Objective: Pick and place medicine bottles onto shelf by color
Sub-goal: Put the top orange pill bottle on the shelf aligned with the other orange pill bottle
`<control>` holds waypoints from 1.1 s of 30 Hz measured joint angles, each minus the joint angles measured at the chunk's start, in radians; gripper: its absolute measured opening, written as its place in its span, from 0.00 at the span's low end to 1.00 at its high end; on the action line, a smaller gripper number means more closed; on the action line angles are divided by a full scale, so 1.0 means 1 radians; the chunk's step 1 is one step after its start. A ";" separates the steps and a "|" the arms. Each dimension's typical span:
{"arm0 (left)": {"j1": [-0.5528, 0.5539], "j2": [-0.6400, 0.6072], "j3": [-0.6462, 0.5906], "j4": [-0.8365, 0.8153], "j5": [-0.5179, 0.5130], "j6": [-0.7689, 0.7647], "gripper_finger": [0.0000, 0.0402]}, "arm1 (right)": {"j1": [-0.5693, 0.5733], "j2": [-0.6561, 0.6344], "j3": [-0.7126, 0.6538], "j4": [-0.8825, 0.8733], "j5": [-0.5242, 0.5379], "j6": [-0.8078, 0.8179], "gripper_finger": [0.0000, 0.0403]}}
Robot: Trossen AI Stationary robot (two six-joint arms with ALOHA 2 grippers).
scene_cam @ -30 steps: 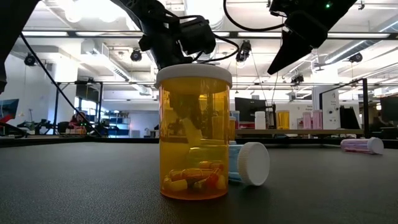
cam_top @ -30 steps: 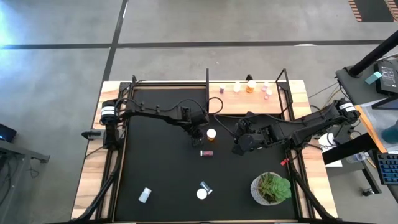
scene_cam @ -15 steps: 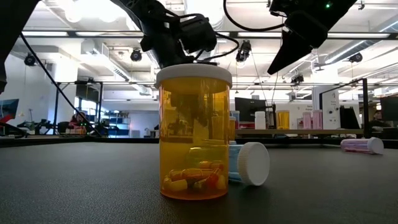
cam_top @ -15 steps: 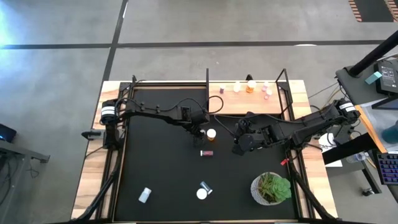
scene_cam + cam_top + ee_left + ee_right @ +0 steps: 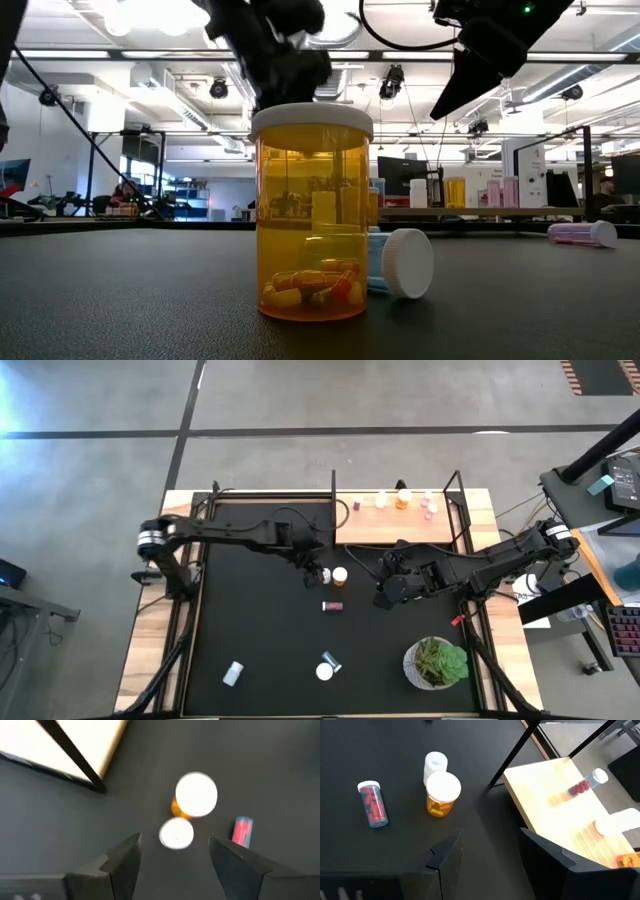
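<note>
**With fingers parted, a place just done**

While the left gripper [image 5: 318,572] hovers at frame centre, fingers spread and empty, over a white bottle [image 5: 325,574] beside the orange bottle [image 5: 340,575], the step looks like a release; now: rise, retreat. Right gripper [image 5: 384,597], narrowly parted, waits. Shelf [image 5: 400,525]: upper centre.
</note>
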 joint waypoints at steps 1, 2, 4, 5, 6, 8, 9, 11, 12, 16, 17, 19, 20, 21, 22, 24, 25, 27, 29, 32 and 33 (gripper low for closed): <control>0.000 -0.025 0.000 0.000 -0.009 -0.002 0.54 | 0.000 0.000 0.000 0.001 0.000 0.000 0.45; 0.000 -0.044 -0.001 -0.001 -0.016 -0.002 0.54 | 0.000 0.000 0.000 0.000 0.000 0.000 0.45; 0.001 -0.081 -0.002 -0.001 -0.019 -0.006 0.53 | 0.000 0.000 0.000 0.001 0.000 0.000 0.45; 0.000 -0.099 -0.003 -0.003 -0.018 -0.015 0.53 | 0.000 0.000 0.000 0.000 0.000 0.000 0.45; 0.000 -0.116 -0.003 -0.003 -0.018 -0.028 0.53 | 0.000 0.000 0.000 0.000 0.000 0.000 0.45; 0.000 -0.148 -0.003 -0.005 -0.018 -0.052 0.53 | 0.000 0.000 0.000 0.000 0.000 0.000 0.45; 0.000 -0.166 -0.004 -0.006 -0.018 -0.056 0.53 | 0.000 0.000 0.000 0.000 0.000 0.000 0.45; 0.000 -0.196 -0.005 -0.005 -0.019 -0.075 0.53 | 0.000 0.000 0.000 0.000 0.000 0.000 0.45; 0.000 -0.212 -0.005 -0.004 -0.019 -0.080 0.53 | 0.000 0.000 0.000 0.000 0.000 0.000 0.45; 0.000 -0.272 -0.005 0.001 -0.020 -0.080 0.53 | 0.000 0.000 0.000 0.000 0.000 0.000 0.45; 0.000 -0.284 -0.005 0.000 -0.019 -0.080 0.53 | 0.000 0.000 0.000 0.000 0.000 0.000 0.45; 0.000 -0.304 -0.005 0.000 -0.020 -0.080 0.53 | 0.000 0.000 0.000 0.000 0.000 0.000 0.45; 0.000 -0.313 -0.005 0.000 -0.020 -0.080 0.53 | 0.000 0.000 0.000 0.000 0.000 0.000 0.45; 0.000 -0.323 -0.005 -0.001 -0.020 -0.080 0.53 | 0.000 0.000 0.000 0.000 0.000 0.000 0.45; 0.000 -0.330 -0.005 0.000 -0.020 -0.080 0.53 | 0.000 0.000 0.000 0.000 0.000 0.000 0.45; 0.000 -0.342 -0.005 -0.001 -0.019 -0.076 0.53 | 0.000 0.000 0.000 0.000 0.000 0.000 0.45; -0.001 -0.345 -0.005 -0.003 -0.019 -0.074 0.53 | 0.000 0.000 0.000 0.000 0.000 0.000 0.45; -0.002 -0.350 -0.005 -0.003 -0.018 -0.072 0.53 | 0.000 0.000 0.000 0.000 0.000 0.000 0.45; -0.002 -0.355 -0.005 -0.003 -0.017 -0.071 0.53 | 0.000 0.000 0.000 0.006 0.000 0.000 0.45; -0.002 -0.365 -0.005 -0.007 -0.015 -0.049 0.53 | 0.000 0.000 0.000 0.052 0.000 0.000 0.45; -0.002 -0.370 -0.005 -0.006 -0.015 -0.045 0.53 | 0.000 0.000 0.000 0.066 0.000 0.004 0.45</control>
